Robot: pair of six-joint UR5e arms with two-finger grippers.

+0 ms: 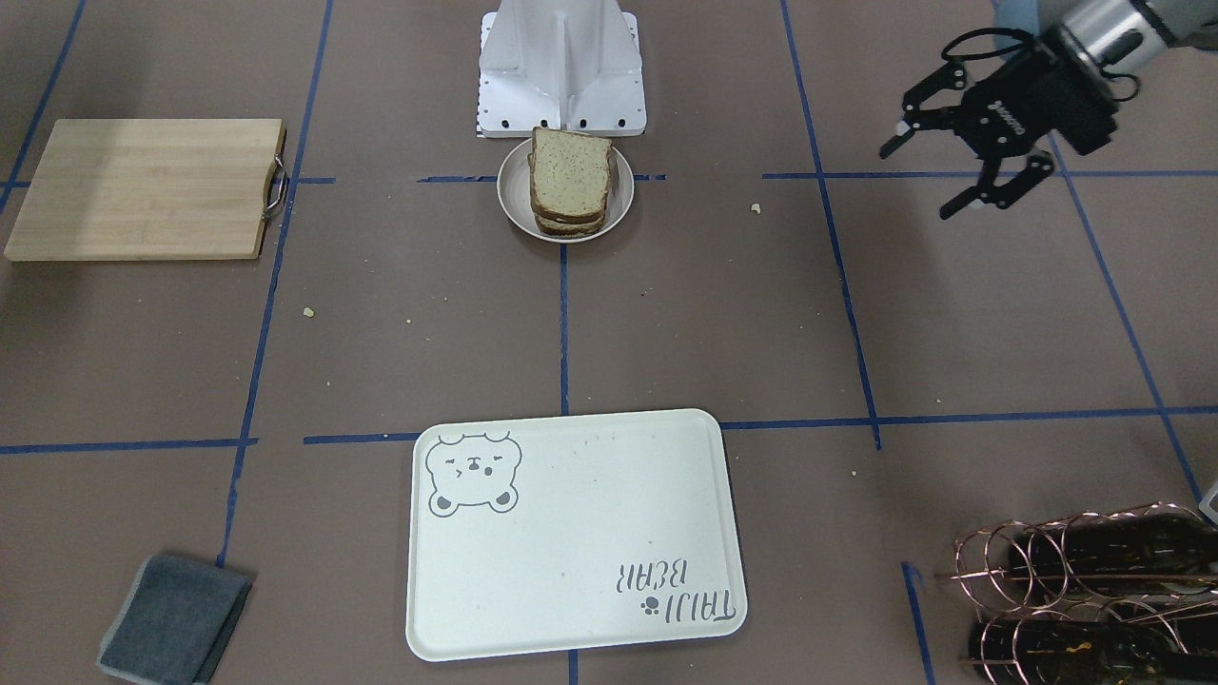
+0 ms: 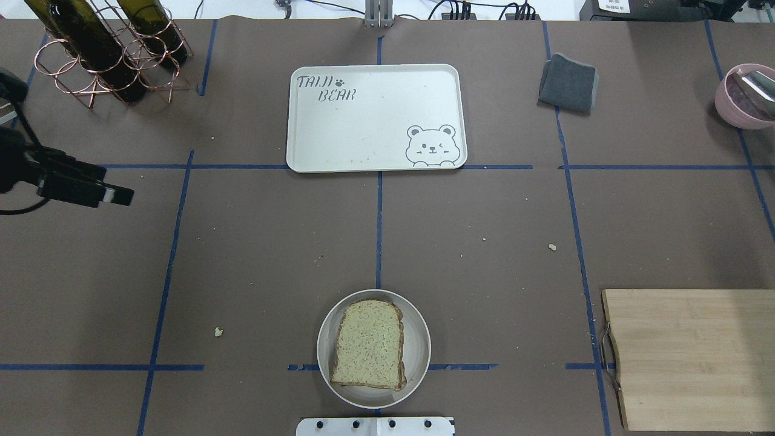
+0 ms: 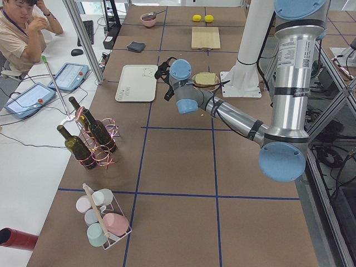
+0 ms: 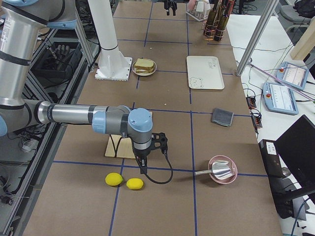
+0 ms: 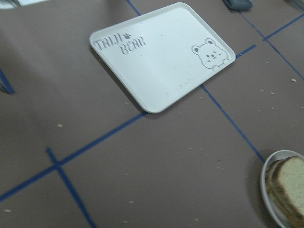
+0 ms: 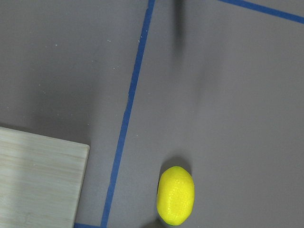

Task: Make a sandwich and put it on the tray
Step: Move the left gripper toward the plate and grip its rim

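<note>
A stack of tan speckled bread slices [image 1: 569,176] with dark crust lies in a round beige bowl [image 1: 514,205] near the robot base; it also shows in the overhead view [image 2: 370,345]. No fried egg shows. The cream-white bear tray [image 1: 571,533] lies bare across the table from the bowl, also in the overhead view [image 2: 375,118] and the left wrist view [image 5: 161,57]. My left gripper [image 1: 921,179] is open and empty, hovering off to the bowl's side. My right gripper [image 4: 147,160] hangs beyond the cutting board by two lemons; it is open.
A wooden cutting board [image 2: 690,357] lies on the robot's right. A grey cloth [image 2: 568,83] and a pink bowl [image 2: 745,94] sit at the far right. A copper rack of wine bottles [image 2: 109,48] stands far left. A lemon [image 6: 175,194] lies under the right wrist.
</note>
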